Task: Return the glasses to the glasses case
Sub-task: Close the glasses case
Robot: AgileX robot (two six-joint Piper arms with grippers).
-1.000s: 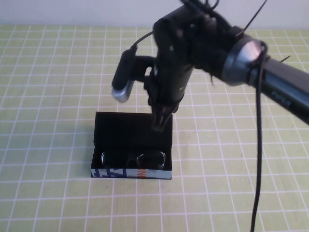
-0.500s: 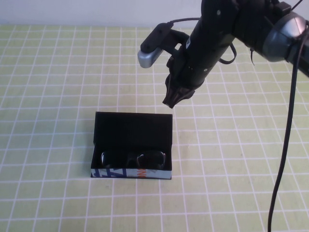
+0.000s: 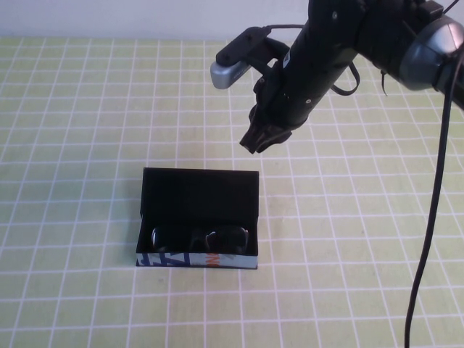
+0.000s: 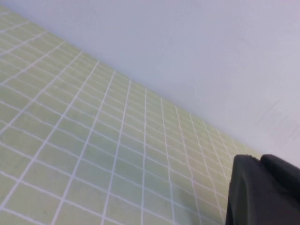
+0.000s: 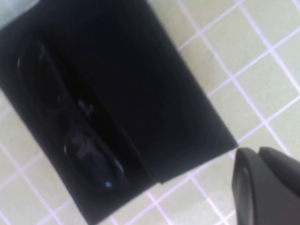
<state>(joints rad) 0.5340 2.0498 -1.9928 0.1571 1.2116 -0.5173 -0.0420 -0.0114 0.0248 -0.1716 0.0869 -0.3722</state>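
Observation:
The black glasses case [image 3: 199,196] lies open on the table, its flap lid laid back towards the far side and its blue, white and orange front [image 3: 196,259] facing me. The black glasses [image 3: 201,239] lie inside it, along the front wall. In the right wrist view the case [image 5: 154,103] and the glasses [image 5: 79,136] show from above. My right gripper [image 3: 259,139] is shut and empty, raised above the table beyond the case's far right corner. My left gripper [image 4: 262,187] is off to the side, shut, over bare table.
The table [image 3: 87,109] is covered with a green cloth with a white grid. The right arm and its cable [image 3: 435,181] cross the upper right of the high view. A white wall stands beyond the table's far edge.
My right gripper has risen from the case's lid and drawn back towards the far right, away from the case. The case and glasses have not moved.

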